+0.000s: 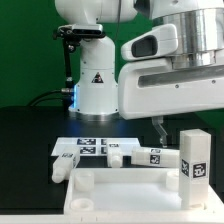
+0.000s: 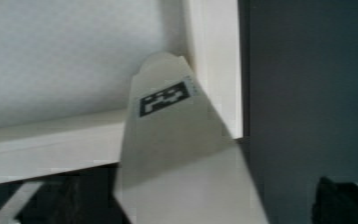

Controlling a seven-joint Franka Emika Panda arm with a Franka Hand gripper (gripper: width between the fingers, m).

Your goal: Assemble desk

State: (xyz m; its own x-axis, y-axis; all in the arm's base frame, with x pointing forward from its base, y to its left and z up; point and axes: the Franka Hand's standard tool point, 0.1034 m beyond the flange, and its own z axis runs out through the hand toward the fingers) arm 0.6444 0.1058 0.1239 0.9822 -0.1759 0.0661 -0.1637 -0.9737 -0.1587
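The desk (image 1: 130, 200) is hardly begun. Its tabletop panel (image 1: 105, 207) lies flat on the worktop (image 1: 25, 140) along the bottom of the exterior frame, long axis running left to right. At lower left the first leg (image 1: 64, 166) lies loose and slanted. Toward centre, beside the marker board (image 1: 85, 146), a second leg (image 1: 120, 154) and third leg (image 1: 155, 156) lie on their sides, the centre one pointing toward the camera, the right one across the frame. At right the upright leg (image 1: 193, 158) stands at the panel's corner, seated there, I judge. My hand (image 1: 160, 127) hangs near it, fingers (image 2: 5, 205) spread wide, gripping nothing.
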